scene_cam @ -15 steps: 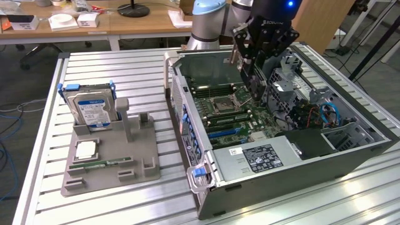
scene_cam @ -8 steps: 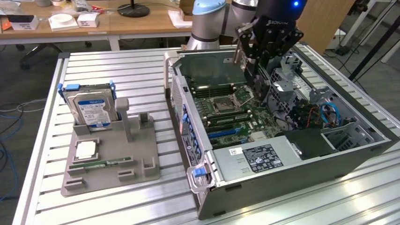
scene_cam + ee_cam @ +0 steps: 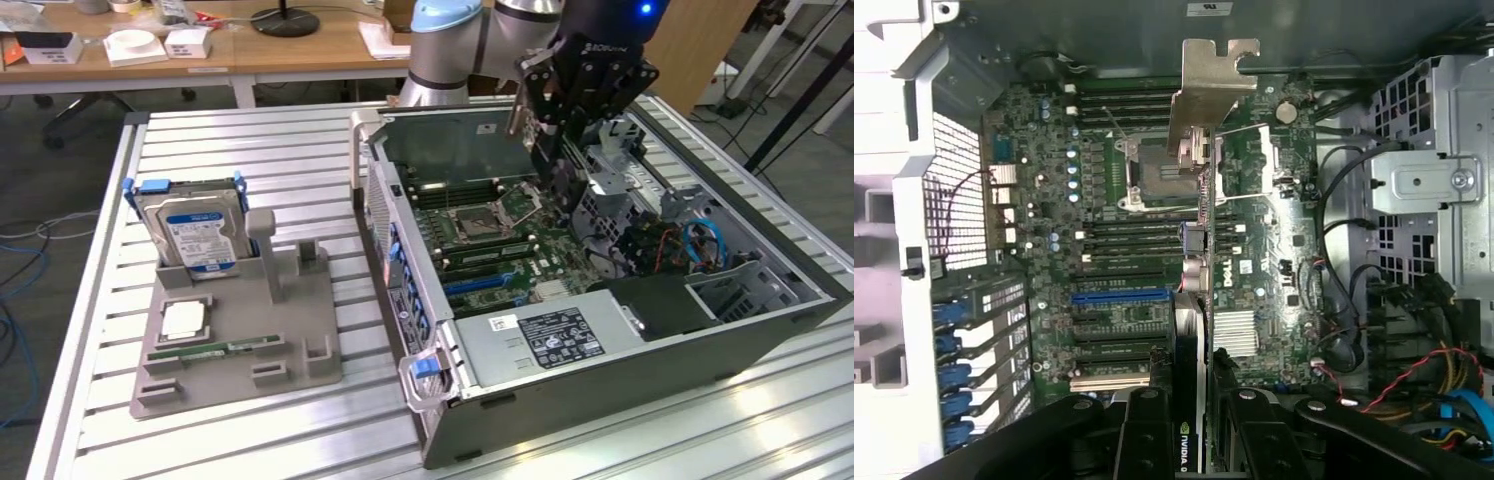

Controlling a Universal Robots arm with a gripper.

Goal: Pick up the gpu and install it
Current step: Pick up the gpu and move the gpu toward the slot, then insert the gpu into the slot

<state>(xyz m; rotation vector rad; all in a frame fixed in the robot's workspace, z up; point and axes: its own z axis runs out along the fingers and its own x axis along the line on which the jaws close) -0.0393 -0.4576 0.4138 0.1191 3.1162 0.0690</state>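
My gripper [image 3: 583,95] hangs over the open computer case [image 3: 400,215], shut on the gpu [image 3: 561,165]. The gpu is a thin dark card held on edge above the motherboard [image 3: 487,235]. In the wrist view the gpu [image 3: 1199,300] runs edge-on away from my gripper [image 3: 1194,425]. Its silvery bracket [image 3: 1209,90] is at the far end, near the case wall. The black fingers [image 3: 1146,430] clamp it on both sides. The card floats over the motherboard [image 3: 1104,220], beside the blue expansion slot [image 3: 1119,297], and is clear of the board.
A grey parts holder [image 3: 307,375] lies at the exterior view's left with a hard drive [image 3: 198,230], a processor [image 3: 183,318] and a green memory stick [image 3: 214,350]. Inside the case are the power supply [image 3: 547,335], a metal drive cage [image 3: 1434,190] and loose cables [image 3: 1444,385].
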